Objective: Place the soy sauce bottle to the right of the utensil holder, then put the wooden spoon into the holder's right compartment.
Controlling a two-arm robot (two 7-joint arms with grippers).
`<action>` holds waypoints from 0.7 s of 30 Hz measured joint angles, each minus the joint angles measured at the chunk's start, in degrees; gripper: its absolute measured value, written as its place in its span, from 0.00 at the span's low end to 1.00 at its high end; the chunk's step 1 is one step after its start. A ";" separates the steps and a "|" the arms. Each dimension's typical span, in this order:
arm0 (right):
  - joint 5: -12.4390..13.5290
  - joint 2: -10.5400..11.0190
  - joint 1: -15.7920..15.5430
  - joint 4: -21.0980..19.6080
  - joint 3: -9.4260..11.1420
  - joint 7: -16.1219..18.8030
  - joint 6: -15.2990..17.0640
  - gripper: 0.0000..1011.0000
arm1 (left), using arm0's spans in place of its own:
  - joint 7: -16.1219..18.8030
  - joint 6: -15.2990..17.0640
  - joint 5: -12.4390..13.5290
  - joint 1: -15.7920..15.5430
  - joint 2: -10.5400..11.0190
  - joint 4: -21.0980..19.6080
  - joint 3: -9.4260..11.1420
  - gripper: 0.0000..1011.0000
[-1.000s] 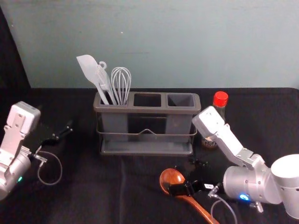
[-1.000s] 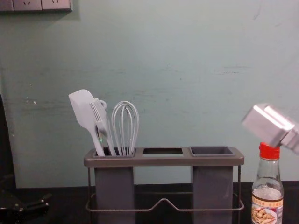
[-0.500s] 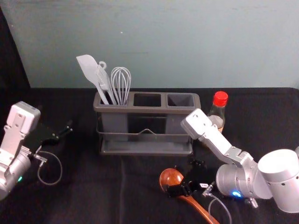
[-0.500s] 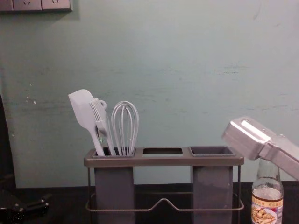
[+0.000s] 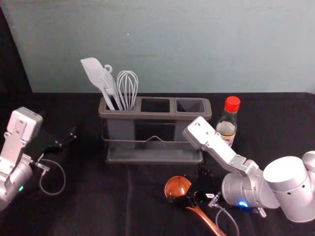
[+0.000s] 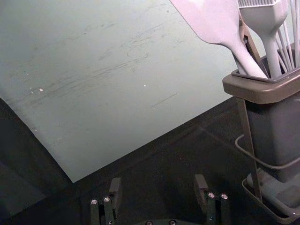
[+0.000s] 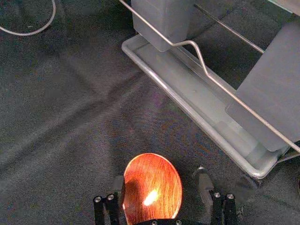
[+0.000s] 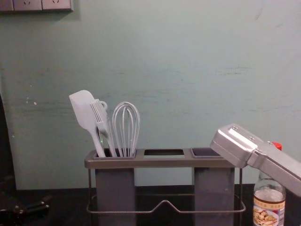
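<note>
Black cloth [image 5: 103, 201] beneath the wooden spoon [image 5: 176, 186], my right gripper [image 5: 185, 187] at its bowl.
My fingers stand apart, bowl between them; my left gripper [image 5: 58, 125] is left of the holder [image 5: 153, 116].

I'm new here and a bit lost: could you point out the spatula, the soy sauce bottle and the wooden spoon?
Spatula [image 8: 85, 112]: chest view, on its blade.
Soy sauce bottle [image 8: 268, 205]: chest view, on its label.
Wooden spoon [image 7: 153, 185]: right wrist view, on its bowl.
</note>
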 joint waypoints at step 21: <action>-3.71 -0.23 -0.94 -1.20 0.65 1.22 -1.40 0.99 | 0.00 0.00 0.00 0.00 0.00 0.00 0.00 1.00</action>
